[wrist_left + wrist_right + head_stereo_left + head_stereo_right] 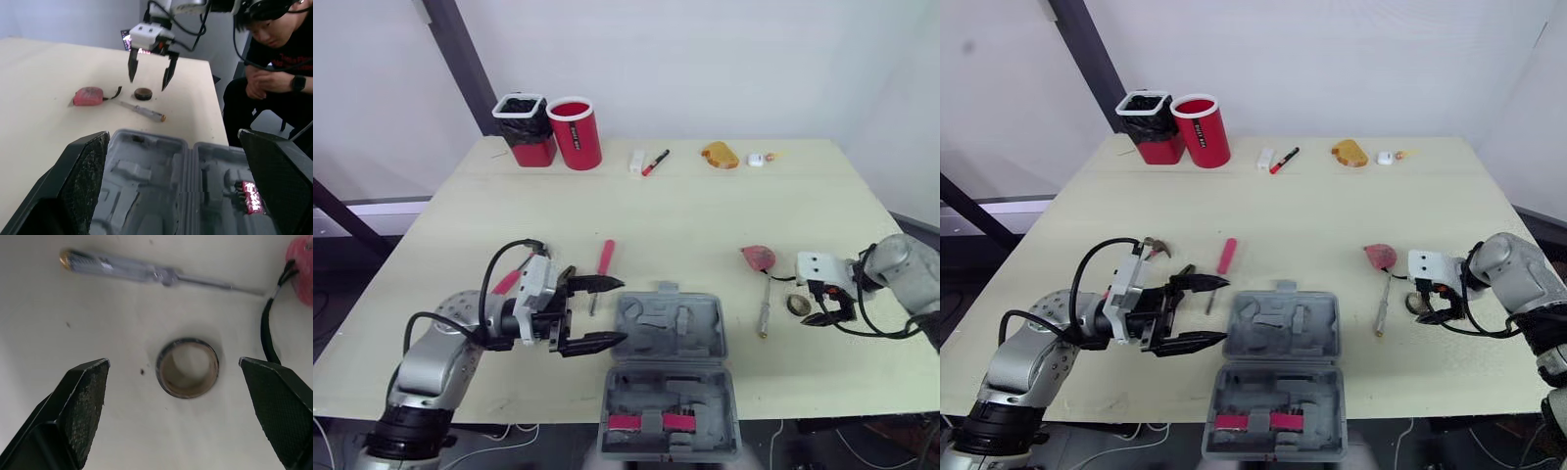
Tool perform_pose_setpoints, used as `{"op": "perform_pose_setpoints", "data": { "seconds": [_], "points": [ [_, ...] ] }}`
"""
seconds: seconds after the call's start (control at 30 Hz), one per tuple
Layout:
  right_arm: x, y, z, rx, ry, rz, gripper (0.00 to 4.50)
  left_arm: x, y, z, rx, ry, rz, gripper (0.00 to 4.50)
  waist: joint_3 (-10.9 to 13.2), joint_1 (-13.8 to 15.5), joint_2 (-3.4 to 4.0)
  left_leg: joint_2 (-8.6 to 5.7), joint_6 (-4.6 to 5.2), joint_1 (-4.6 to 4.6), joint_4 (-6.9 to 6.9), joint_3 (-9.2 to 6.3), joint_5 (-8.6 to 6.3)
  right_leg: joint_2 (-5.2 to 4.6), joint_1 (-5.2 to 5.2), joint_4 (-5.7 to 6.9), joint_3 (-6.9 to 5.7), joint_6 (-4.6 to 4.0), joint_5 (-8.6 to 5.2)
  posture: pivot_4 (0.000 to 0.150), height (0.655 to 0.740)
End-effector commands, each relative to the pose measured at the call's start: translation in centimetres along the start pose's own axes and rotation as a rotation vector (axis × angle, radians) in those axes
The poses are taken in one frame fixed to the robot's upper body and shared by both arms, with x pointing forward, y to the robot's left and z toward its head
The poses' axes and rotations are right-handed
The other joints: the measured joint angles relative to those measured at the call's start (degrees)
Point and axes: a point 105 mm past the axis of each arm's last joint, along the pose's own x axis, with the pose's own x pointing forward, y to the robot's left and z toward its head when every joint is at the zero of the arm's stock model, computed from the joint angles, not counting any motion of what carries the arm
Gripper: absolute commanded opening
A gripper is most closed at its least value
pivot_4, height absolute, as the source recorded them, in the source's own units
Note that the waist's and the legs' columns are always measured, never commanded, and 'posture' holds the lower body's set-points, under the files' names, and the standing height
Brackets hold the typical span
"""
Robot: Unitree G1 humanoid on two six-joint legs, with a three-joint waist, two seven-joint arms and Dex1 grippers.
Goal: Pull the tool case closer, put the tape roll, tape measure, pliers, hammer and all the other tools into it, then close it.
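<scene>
Straddling the small dark ring-shaped tape roll (187,367) with the right gripper (148,83): black fingers wide apart, one on each side, touching nothing, poised directly above the ring, probably to allow dropping straight down and squeezing. Finding that roll flat on the pale tabletop (705,225), just beside a slim clear-handled screwdriver (765,311) and near a pinkish-red tape measure (758,258) with a black cord.

Holding the left gripper (623,311) level at the left side of the open grey plastic tool case (668,328), fingers likewise spread and empty, aimed across the case, seemingly ready to steady or tug it. Placing the case at the table's near edge, opened flat, near half apparently overhanging toward the robot; close enough already, judging from here.

Looking into the case: moulded grey recesses bare in the far half, and in the near half two separate red pieces (651,422) with a grey part of the case between them. None of the loose tools packed yet. Noting beyond the left gripper a red-handled tool (604,259) and, partly hidden behind the arm, apparently red-gripped pliers (512,281).

Noting at the far edge, well apart from all this, a red cylindrical cup (576,132) and just beside it a red square bin lined with a black bag (523,125); no telling the contents of either.
</scene>
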Motion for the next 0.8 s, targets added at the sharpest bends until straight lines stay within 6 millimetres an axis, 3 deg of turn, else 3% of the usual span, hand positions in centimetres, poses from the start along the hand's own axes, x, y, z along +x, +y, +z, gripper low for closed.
{"op": "perform_pose_setpoints", "data": {
  "seconds": [0.03, 0.53, 0.77, 0.8],
  "points": [
    [0.1, -0.4, -0.2, -0.032, 0.031, -0.002, 4.48, 0.2, -0.4, 1.1, 0.035, -0.026, -0.006, 4.49, 0.00, -0.06, 0.00, 0.00, 0.00, 0.04, 0.01, 0.01, 0.00, 0.00, 0.02, 0.03, 0.00, 0.00, 0.00, 0.150, 0.7400],
    [0.9, 0.5, 0.3, -0.064, 0.027, 0.026, 4.48, -0.1, -0.4, 0.9, 0.036, -0.037, -0.006, 4.49, 0.01, -0.11, 0.01, 0.01, 0.00, 0.08, 0.02, 0.01, 0.01, 0.03, 0.02, 0.08, 0.04, 0.00, 0.00, 0.150, 0.7400],
    [2.6, 0.7, -0.1, -0.044, 0.037, 0.014, 4.48, 0.0, -0.2, 0.9, 0.043, -0.041, -0.018, 4.49, 0.00, -0.15, 0.01, 0.00, -0.01, 0.08, 0.03, 0.02, 0.01, 0.04, 0.03, 0.08, 0.04, 0.00, 0.00, 0.150, 0.7400],
    [2.7, 0.6, -0.1, -0.043, 0.038, 0.011, 4.08, 0.0, -0.3, 0.9, 0.043, -0.041, -0.019, 4.50, 0.00, -0.14, 0.00, 0.00, -0.01, 0.08, 0.03, 0.01, 0.01, 0.04, 0.03, 0.08, 0.04, 0.00, 0.00, 0.150, 0.7400]
  ]
}}
